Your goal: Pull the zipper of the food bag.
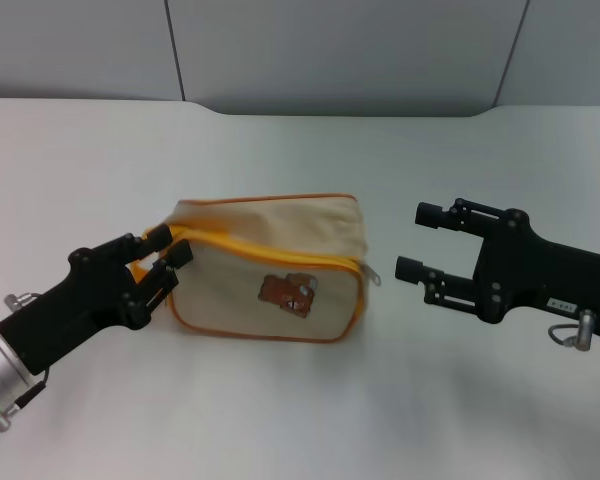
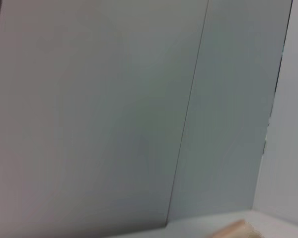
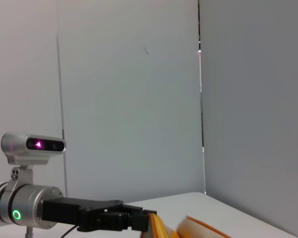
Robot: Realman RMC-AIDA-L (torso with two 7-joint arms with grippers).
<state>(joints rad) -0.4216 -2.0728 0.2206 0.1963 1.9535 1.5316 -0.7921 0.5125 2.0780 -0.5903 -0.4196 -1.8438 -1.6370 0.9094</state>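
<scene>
The food bag (image 1: pixel 270 262), cream canvas with orange-yellow piping and a brown bear patch (image 1: pixel 288 293), lies on the white table (image 1: pixel 300 420). Its yellow zipper (image 1: pixel 280 252) runs along the upper front edge. The small silver pull tab (image 1: pixel 373 275) hangs at the bag's right end. My left gripper (image 1: pixel 168 248) is just opening at the bag's left end. It also shows in the right wrist view (image 3: pixel 136 221) beside a strip of the bag (image 3: pixel 198 229). My right gripper (image 1: pixel 417 240) is open, level with the bag's right end and a short gap from the pull tab.
A grey panelled wall (image 1: pixel 340 50) stands behind the table. The left wrist view shows mostly the wall (image 2: pixel 114 114) and a corner of the bag (image 2: pixel 236 230). The strap loop is visible.
</scene>
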